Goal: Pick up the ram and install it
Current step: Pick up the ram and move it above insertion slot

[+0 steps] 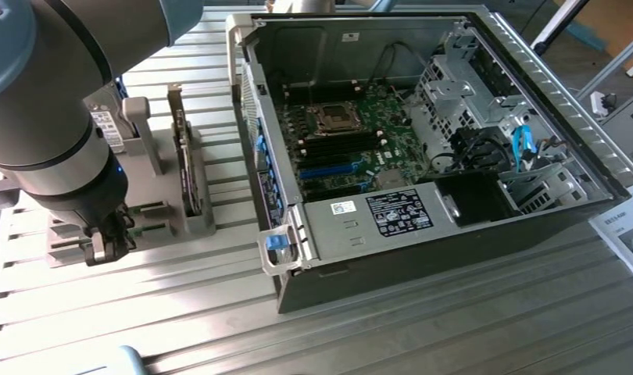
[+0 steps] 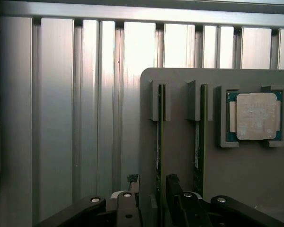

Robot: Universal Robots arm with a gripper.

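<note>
The jaws are released and stand wide, one finger on each flank of the ram (image 2: pixel 160 137). No squeeze shows, and I cannot tell whether either finger touches the board. That straddle suits a thin card: pressure on the two flat faces would hold it square, whereas a pinch on the ends would let it swing.

The ram stands on its long edge in a narrow slot of a grey holder (image 2: pixel 180 118), so only its upper edge is offered. Keeping the stick upright leaves room beside both faces for the fingers to drop in. A second stick (image 2: pixel 198 142) sits in a matching slot just beside it, outside the jaws, and a square processor chip (image 2: pixel 255 116) lies flat in its own pocket further along the same holder.

In the exterior view the arm (image 1: pixel 45 117) reaches straight down over the holder, which rests on the ribbed metal table (image 1: pixel 400 328). A larger dark card (image 1: pixel 191 172) stands upright in the holder, at about two o'clock of the jaws. The open computer case (image 1: pixel 566 101) lies at about three o'clock of the holder, well apart. Its side is off, exposing the motherboard (image 1: pixel 348 133), whose long dark slots (image 1: pixel 343 145) look like the ram's destination.
</note>
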